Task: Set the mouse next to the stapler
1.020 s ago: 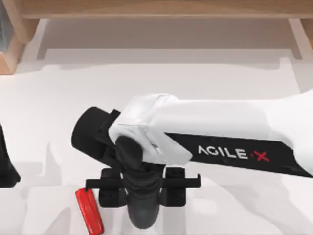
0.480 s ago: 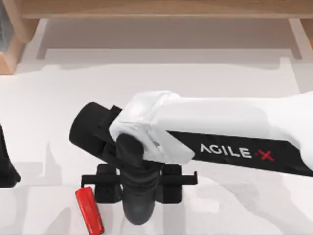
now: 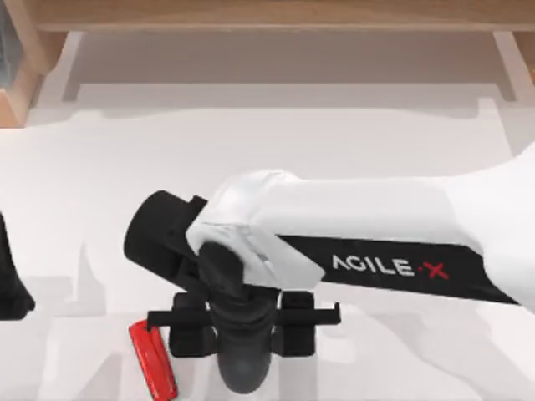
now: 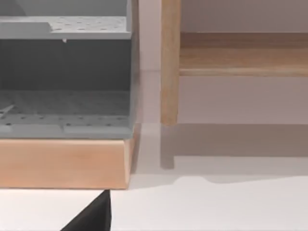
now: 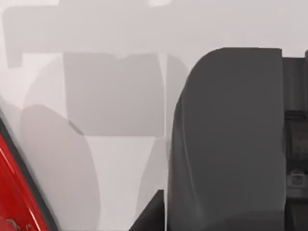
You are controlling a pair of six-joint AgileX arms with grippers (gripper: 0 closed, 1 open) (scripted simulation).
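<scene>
Stapler: the red stapler (image 3: 153, 362) lies flat on the white table (image 3: 100, 167) at the near edge, left of centre, its long axis running roughly front to back; the right wrist view catches its glossy red side (image 5: 14, 192) at one corner.
Right tool: the right tool (image 3: 242, 322) hangs low over the near part of the table, just beside the stapler and to its right – whether its fingers are spread or pressed together cannot be told.
Mouse: a dark grey rounded shell, the mouse (image 5: 226, 139), looms large in the right wrist view just beside the stapler, a strip of bare table between them; whether it rests on the surface or is gripped cannot be told.
Right arm: white with a black band, reaching in from the table's right.
Left tool: the left tool (image 3: 10, 280) sits parked at the table's left edge.
Surface: plain white, soft grey shadows under the arm.
Room: beyond the table – a pale wooden frame (image 3: 276, 15) along the back and, in the left wrist view, a grey perforated shelf unit (image 4: 65, 72) on a wooden base beside a wooden post (image 4: 169, 62).
</scene>
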